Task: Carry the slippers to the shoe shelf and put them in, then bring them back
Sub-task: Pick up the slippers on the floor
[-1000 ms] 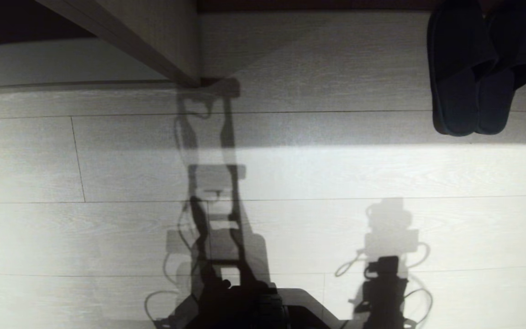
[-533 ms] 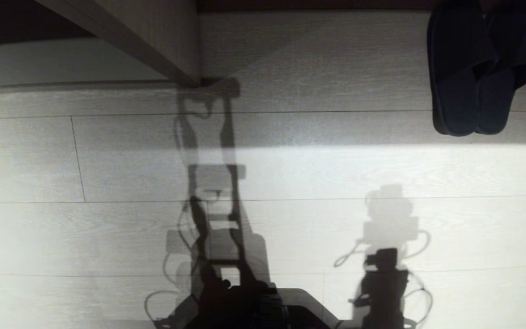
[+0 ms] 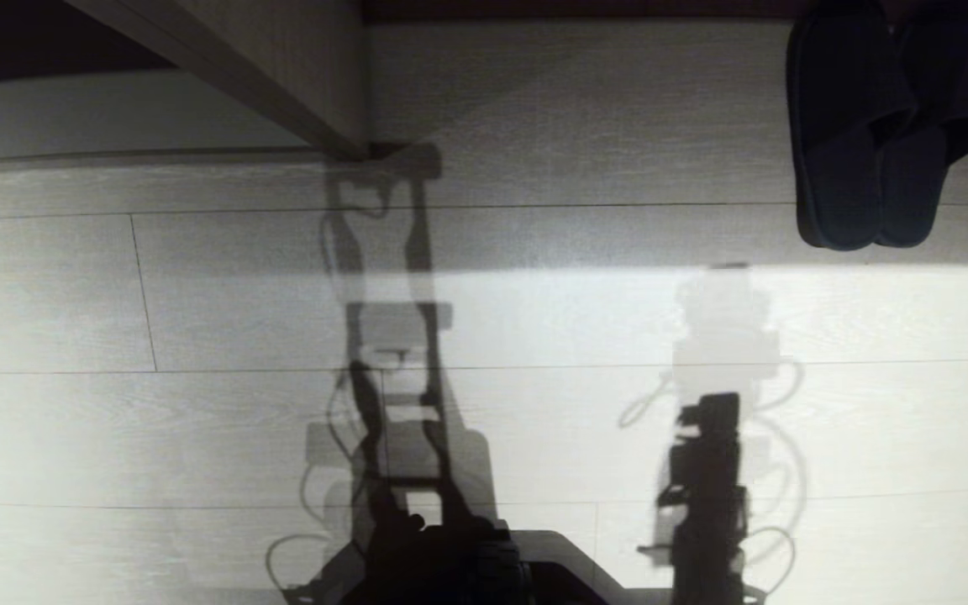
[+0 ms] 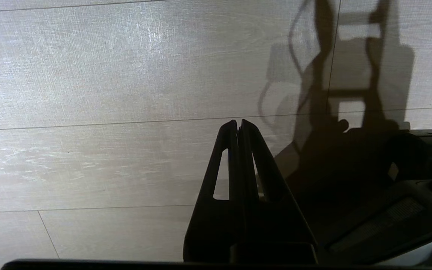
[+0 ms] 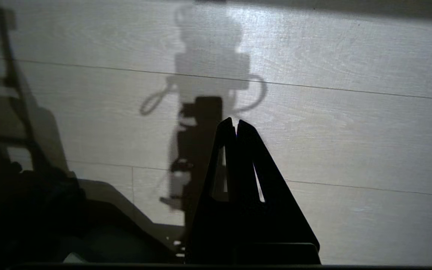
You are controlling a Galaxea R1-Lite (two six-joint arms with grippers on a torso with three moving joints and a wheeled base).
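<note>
The slippers (image 3: 849, 151), a dark pair side by side, lie at the far right in the shade. Their toes point toward the dark back strip and their heels toward me. The shoe shelf (image 3: 576, 92) of pale wood-grain board runs along the far side, with its slanted panel (image 3: 282, 76) at the far left. Whether the slippers rest on its board or on the floor I cannot tell. My right gripper (image 5: 234, 122) is shut and empty above the bare floor, well short of the slippers. My left gripper (image 4: 238, 122) is parked, shut and empty, over the floor.
Pale plank floor (image 3: 156, 420) fills the near ground, brightly lit near me and shaded by the shelf. My dark base (image 3: 484, 571) sits at the near centre. The right arm's shadow (image 3: 707, 470) falls on the floor before the slippers.
The right arm's shadow has slid across the floor toward the slippers, showing the arm reaching forward. The slippers, the shelf and the left arm have not moved.
</note>
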